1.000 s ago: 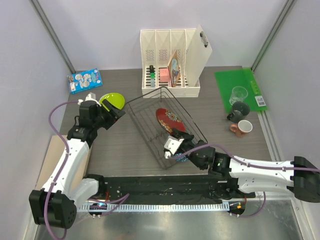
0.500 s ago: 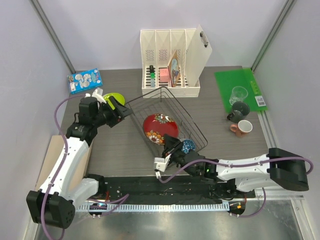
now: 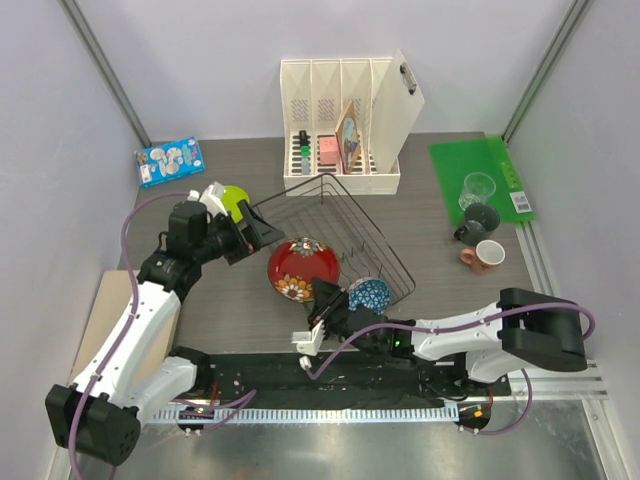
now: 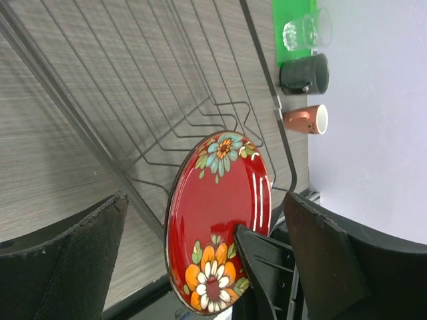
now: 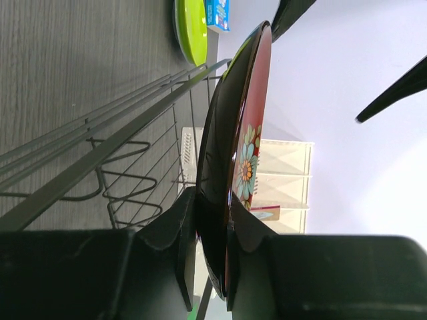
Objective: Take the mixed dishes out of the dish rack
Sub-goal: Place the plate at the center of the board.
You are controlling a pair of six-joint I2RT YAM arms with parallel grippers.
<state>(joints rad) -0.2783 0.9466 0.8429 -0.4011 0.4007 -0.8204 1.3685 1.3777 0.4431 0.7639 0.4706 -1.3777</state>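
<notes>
My right gripper (image 3: pixel 322 302) is shut on the lower rim of the red floral plate (image 3: pixel 300 266) and holds it nearly flat over the near left side of the dish rack (image 3: pixel 385 240). The right wrist view shows both pads clamping the plate (image 5: pixel 240 127) at my right gripper (image 5: pixel 215 223). My left gripper (image 3: pixel 256 232) is open and faces the plate (image 4: pixel 217 213), just short of it, with nothing between its fingers (image 4: pixel 73 257). A blue patterned bowl (image 3: pixel 368 293) lies in the rack's near corner. The lime-green plate (image 3: pixel 234 200) rests on the table behind my left arm.
A clear glass (image 3: pixel 478 187) stands on a green mat (image 3: pixel 455 160) at the right, with a dark grey mug (image 3: pixel 481 219) and a pink mug (image 3: pixel 487 255) beside it. A cream file holder (image 3: pixel 345 120) stands behind the rack. A blue packet (image 3: pixel 168 163) lies far left.
The right gripper lowered the red floral plate a little and swung it left. The left gripper moved right from the lime-green plate and opened wide.
</notes>
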